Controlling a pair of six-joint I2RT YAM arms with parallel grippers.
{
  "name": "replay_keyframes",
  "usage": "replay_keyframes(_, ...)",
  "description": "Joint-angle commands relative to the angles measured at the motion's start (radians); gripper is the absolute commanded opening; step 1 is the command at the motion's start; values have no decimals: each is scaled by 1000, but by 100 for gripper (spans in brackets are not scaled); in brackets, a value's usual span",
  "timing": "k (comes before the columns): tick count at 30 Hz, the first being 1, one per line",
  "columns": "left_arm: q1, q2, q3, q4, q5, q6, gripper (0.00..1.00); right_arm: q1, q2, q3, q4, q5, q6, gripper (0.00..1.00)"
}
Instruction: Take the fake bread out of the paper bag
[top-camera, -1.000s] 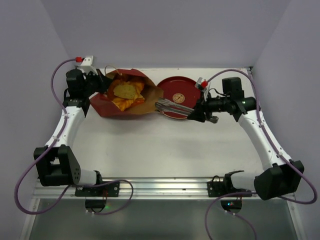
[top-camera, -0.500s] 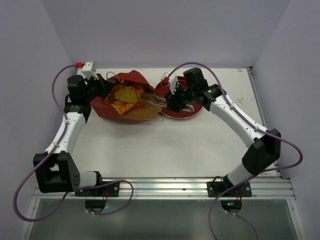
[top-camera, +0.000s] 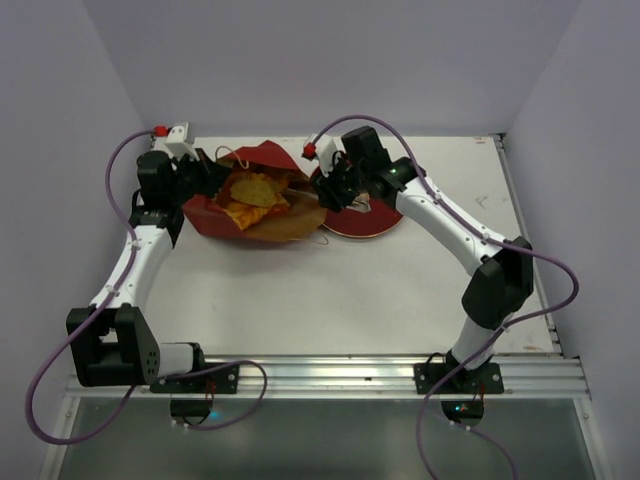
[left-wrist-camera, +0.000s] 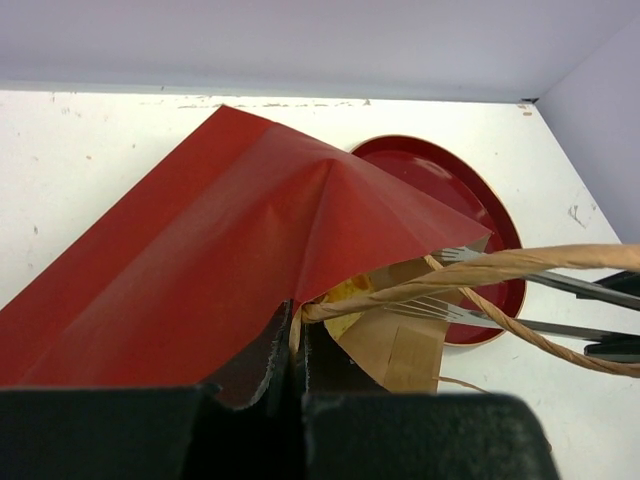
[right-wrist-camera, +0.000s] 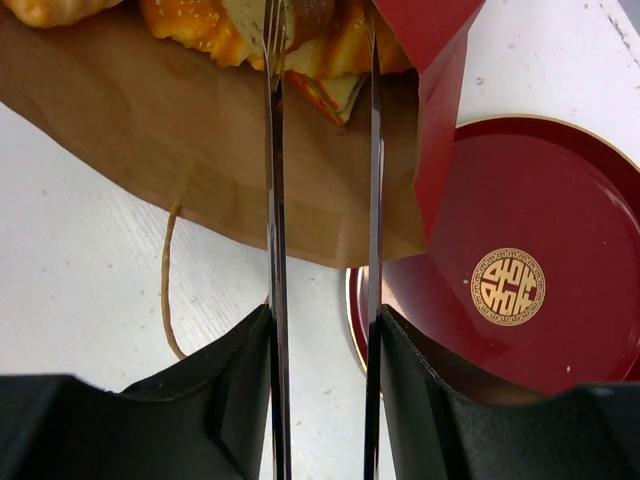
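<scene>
You'll see a round dark red plate (top-camera: 365, 222) with a gold emblem (right-wrist-camera: 508, 286) at its centre, flat on the white table (top-camera: 330, 300). Fork-tipped metal tongs (right-wrist-camera: 273, 200) pass over its left rim.

The left arm (top-camera: 135, 255) is leaning forward from its base, with the forearm angling up toward the far left corner. The left hand (top-camera: 203, 176) is pinching the rim of the paper bag (left-wrist-camera: 220, 250), its fingers pressed tight together. The right arm (top-camera: 450, 222) is arching high from its base and bending inward toward the middle, wrist pointing left. The right hand (right-wrist-camera: 322, 330) is gripping a pair of tongs (right-wrist-camera: 272, 200), with its fingers partway closed around the two blades.
</scene>
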Motion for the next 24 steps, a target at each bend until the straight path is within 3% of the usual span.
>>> replay_keyframes(1,-10,-29,-9,-4,6,-23,0,8,22,61,21,7,33,47)
replay_keyframes(18,-14,-36,-13,-18,22,-20,0,9,109,123,-22,-85,73,49)
replay_keyframes(20,-14,-39,-13,-21,22,-20,0,9,114,124,-24,-102,76,45)
replay_keyframes(24,-14,-39,-13,-29,11,-16,0,8,91,103,-25,-163,73,19)
